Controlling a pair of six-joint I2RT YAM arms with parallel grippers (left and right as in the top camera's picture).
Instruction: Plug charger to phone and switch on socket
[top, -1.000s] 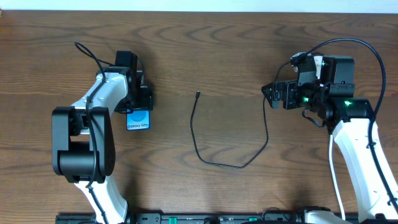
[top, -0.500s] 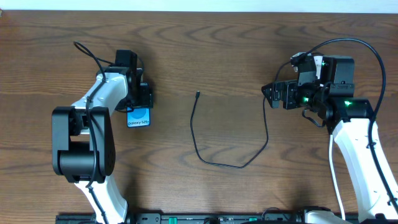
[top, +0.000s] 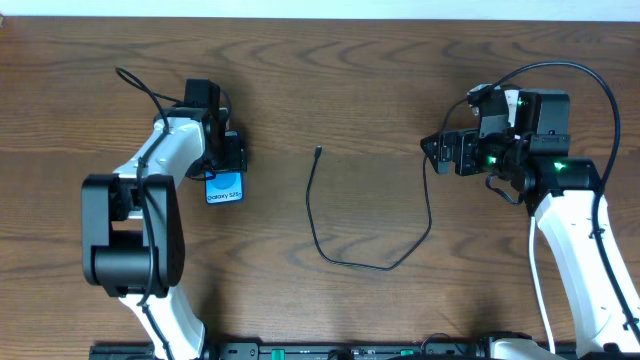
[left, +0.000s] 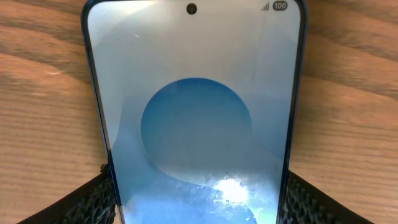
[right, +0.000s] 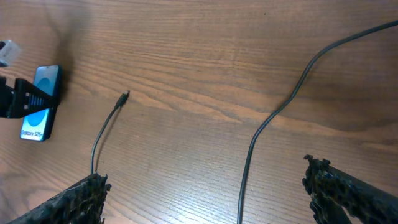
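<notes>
The phone (top: 225, 189), blue screen up with dark "Galaxy S25+" text, lies on the wooden table at the left. My left gripper (top: 226, 168) is shut on it, its black pads (left: 93, 199) pressed against both long edges of the phone (left: 196, 93). The charger (top: 312, 215) is a thin black cable looping across the middle of the table, with its plug tip (top: 317, 152) lying free. My right gripper (top: 440, 153) hovers open at the right, over the cable's far end. In the right wrist view the cable (right: 273, 118) runs between the wide-apart fingers (right: 81, 199). The socket is out of view.
Bare wooden tabletop (top: 330, 80) surrounds the cable. The left arm's base (top: 227, 350) stands at the front left and the right arm's white link (top: 580, 260) at the front right. A dark rail (top: 320, 350) runs along the near edge.
My left gripper has crept slightly toward the far side, taking the phone with it. The right arm and the cable have not moved.
</notes>
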